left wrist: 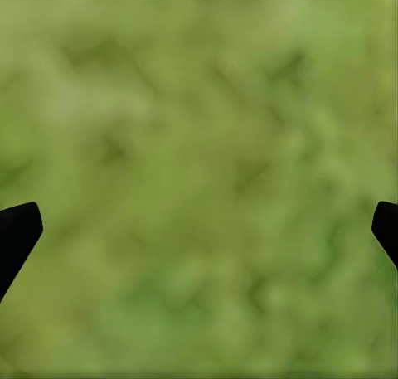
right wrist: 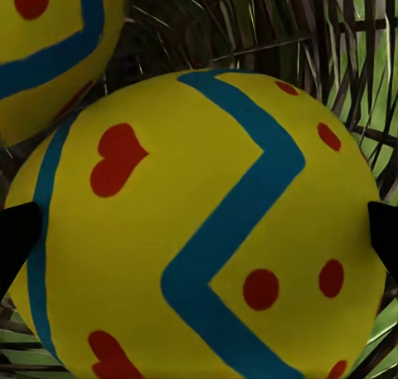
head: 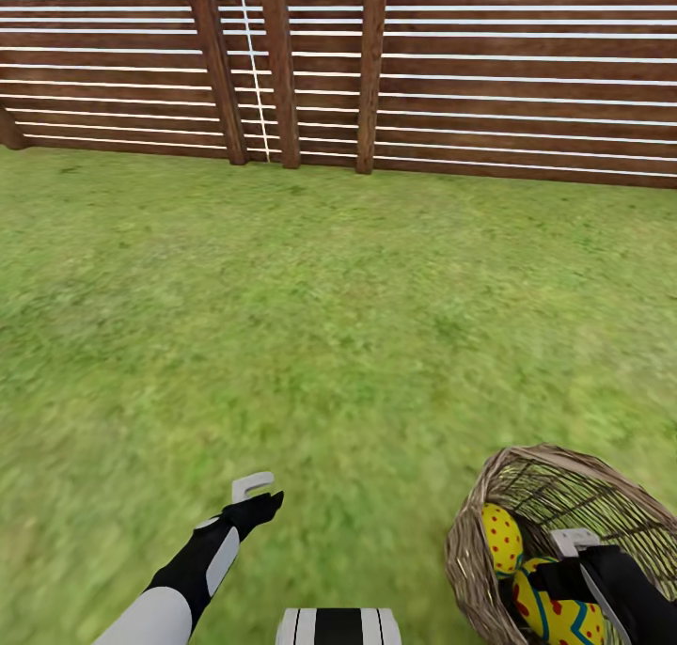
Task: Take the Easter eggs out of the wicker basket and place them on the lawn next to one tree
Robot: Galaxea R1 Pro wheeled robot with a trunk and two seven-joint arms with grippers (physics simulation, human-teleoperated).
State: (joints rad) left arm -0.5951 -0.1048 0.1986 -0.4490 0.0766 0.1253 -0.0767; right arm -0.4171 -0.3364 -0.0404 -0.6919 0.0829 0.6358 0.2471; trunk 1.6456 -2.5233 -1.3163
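The right hand (head: 575, 543) reaches into the basket (head: 467, 542), open around an egg (right wrist: 199, 230) to grasp it, while the left hand (head: 254, 495) hovers open over the lawn (head: 329, 297).

No readable text, labels, brands, numbers or signs in any view. Only markings: painted pattern on the Easter eggs (right wrist: 207, 255) in the wicker basket (head: 470, 542), namely red dots, red heart-like blobs and a blue zigzag band, decoration and not lettering. Nothing printed on the fence (head: 470, 71) or the lawn (head: 282, 297).
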